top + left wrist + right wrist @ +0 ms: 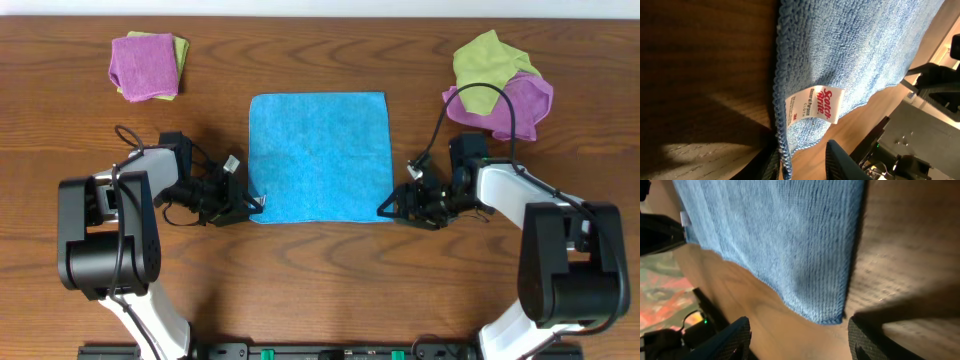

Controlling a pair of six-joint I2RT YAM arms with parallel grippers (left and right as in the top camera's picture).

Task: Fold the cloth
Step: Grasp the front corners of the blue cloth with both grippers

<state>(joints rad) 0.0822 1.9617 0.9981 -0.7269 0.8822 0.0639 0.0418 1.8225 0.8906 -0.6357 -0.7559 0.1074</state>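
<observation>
Left gripper [250,206]: fingers [842,161] spread astride the cloth's [320,155] near corner, just short of its white tag [815,104]. Right gripper [387,210]: fingers [732,339] spread wide, with the other near corner just ahead between them. The cloth lies flat on the table [320,290], reaching away from both sets of fingertips. Judged light, limp and grippy, it is best pinched at these two corners and lifted evenly.

Wooden table [320,290], blue cloth [320,155] flat (centre), purple-green piles [145,66], left seemingly folded.
</observation>
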